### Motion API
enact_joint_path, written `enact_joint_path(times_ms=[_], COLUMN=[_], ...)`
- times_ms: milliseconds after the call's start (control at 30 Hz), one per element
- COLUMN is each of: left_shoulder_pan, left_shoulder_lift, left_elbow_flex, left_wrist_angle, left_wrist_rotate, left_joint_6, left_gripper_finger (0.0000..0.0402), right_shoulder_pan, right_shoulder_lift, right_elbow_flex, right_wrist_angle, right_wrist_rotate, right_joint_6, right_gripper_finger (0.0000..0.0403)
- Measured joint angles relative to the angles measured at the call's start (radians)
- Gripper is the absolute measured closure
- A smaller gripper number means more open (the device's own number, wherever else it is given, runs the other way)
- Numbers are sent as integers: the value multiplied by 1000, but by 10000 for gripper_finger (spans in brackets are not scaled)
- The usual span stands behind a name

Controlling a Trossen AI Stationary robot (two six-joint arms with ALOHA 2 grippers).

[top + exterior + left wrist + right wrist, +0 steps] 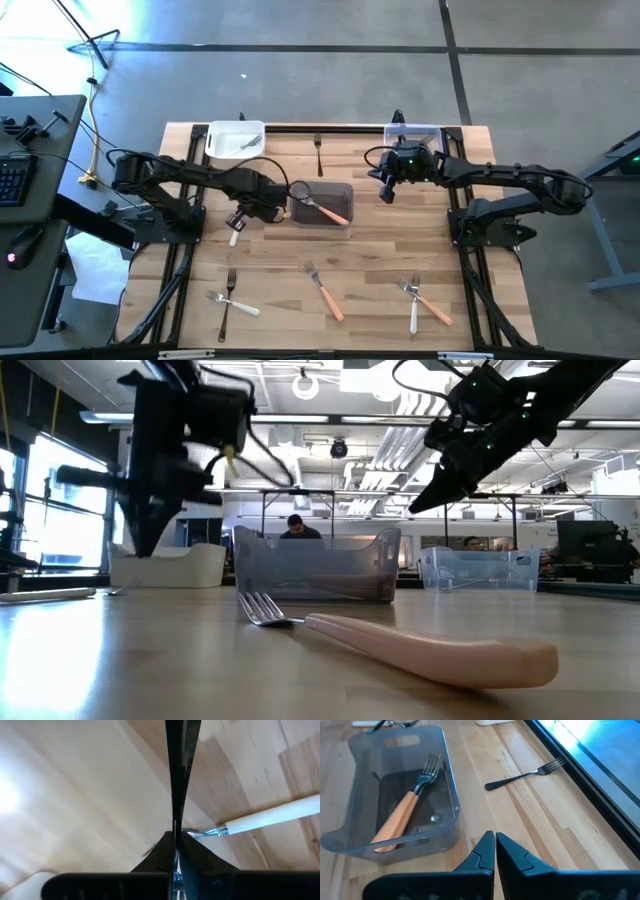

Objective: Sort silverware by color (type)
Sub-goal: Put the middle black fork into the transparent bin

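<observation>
My left gripper (237, 217) points down just left of the grey tub (346, 188) and is shut on a slim black fork handle (179, 765). A white-handled fork (270, 815) lies flat on the wood right beside it (235, 237). An orange-handled fork (405, 812) lies in the grey tub. My right gripper (386, 193) hangs shut above the table right of that tub, touching nothing (495, 840). A black fork (522, 774) lies flat near the far edge. My left gripper pinches a black-handled fork between its two fingers (160, 850), coming from above and pointing down. The black handle (177, 795) sticks out past the fingertips, in line with them. A glint of metal (175, 877) shows farther back between the fingers. In the low view its lower end (136, 552) hangs clear of the table.
A white tub (214, 140) with a fork in it stands at the far left, a clear tub (415, 132) at the far right. Near the front edge lie an orange fork (326, 292), a white and a dark one crossed (228, 302), and a white and an orange one crossed (420, 302).
</observation>
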Motion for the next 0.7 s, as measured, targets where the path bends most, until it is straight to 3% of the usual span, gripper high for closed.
enact_joint_path(times_ms=[200, 367, 700], left_shoulder_pan=[-9, -48, -154], left_shoulder_lift=[-58, -63, 99], left_elbow_flex=[123, 259, 559], left_wrist_angle=[-68, -76, 15], left_wrist_rotate=[-25, -98, -151], left_joint_6=[22, 101, 273], left_gripper_finger=[401, 401, 401], right_shoulder_pan=[7, 48, 143], right_shoulder_lift=[-113, -250, -465], right_elbow_flex=[0, 0, 0], right_wrist_angle=[-75, -193, -416], right_wrist_rotate=[-14, 37, 168], right_joint_6=[13, 74, 187], right_gripper_finger=[403, 403, 403])
